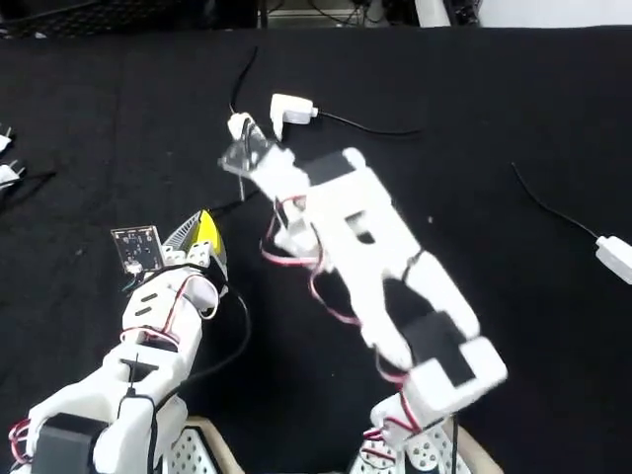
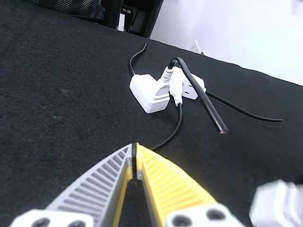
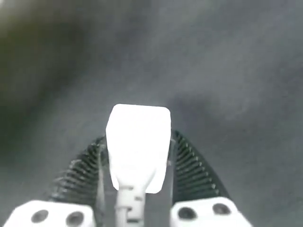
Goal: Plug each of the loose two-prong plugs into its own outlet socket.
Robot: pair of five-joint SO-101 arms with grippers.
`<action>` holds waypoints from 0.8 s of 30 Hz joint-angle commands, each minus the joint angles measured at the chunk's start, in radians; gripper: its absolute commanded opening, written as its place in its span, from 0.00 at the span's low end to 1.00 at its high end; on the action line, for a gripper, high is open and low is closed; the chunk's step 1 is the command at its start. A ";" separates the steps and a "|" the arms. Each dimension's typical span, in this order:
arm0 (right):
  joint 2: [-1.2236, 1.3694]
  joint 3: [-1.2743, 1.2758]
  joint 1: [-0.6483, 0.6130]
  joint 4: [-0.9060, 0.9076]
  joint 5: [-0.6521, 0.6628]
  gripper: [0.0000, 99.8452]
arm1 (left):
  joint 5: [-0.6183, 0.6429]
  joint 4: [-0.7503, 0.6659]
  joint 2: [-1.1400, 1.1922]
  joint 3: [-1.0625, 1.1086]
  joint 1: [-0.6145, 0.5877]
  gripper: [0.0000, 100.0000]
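High view: got right gripper (image 1: pixel 244 144) out at upper middle of frame, clenched on a white plug (image 1: pixel 239 125). Just right of that, apart from it, a white socket block (image 1: pixel 291 109) with cable (image 1: pixel 365 126) trailing right over the black table (image 1: pixel 494 118). Probably held that close to line up with the socket; not seated yet. Got left gripper (image 1: pixel 204 235) parked left of centre, well apart from the plug, likely to keep clear. Also a loose socket block at right edge, untouched.

Left wrist view: left gripper (image 2: pixel 135 158) with fingers pressed together, nothing between. Ahead on the table (image 2: pixel 57 94), a near white block (image 2: pixel 150 93) and a far white block (image 2: pixel 191 86) just beside it, black cable (image 2: pixel 173 123) running back toward the camera. Can't tell what's mated there. Looks aimed that way to watch the socket area.

Right wrist view: right gripper (image 3: pixel 137 156) squeezing the plug (image 3: pixel 138 142) by its sides, cable end toward the wrist. Presumably gripped so to leave the front end free for insertion. Prongs hidden.
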 commanded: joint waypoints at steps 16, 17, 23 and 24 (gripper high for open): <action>0.671 -1.142 0.195 -0.015 -0.006 0.01 | -0.003 -0.003 -0.009 0.015 -0.007 0.03; 0.719 -1.202 0.195 -0.032 -0.006 0.01 | -0.003 -0.003 -0.009 0.015 -0.007 0.03; 1.023 -1.509 0.196 -0.126 0.000 0.01 | -0.003 -0.003 -0.011 0.015 -0.007 0.03; 1.069 -1.554 0.196 -0.126 0.000 0.01 | -0.003 -0.003 -0.011 0.015 -0.007 0.03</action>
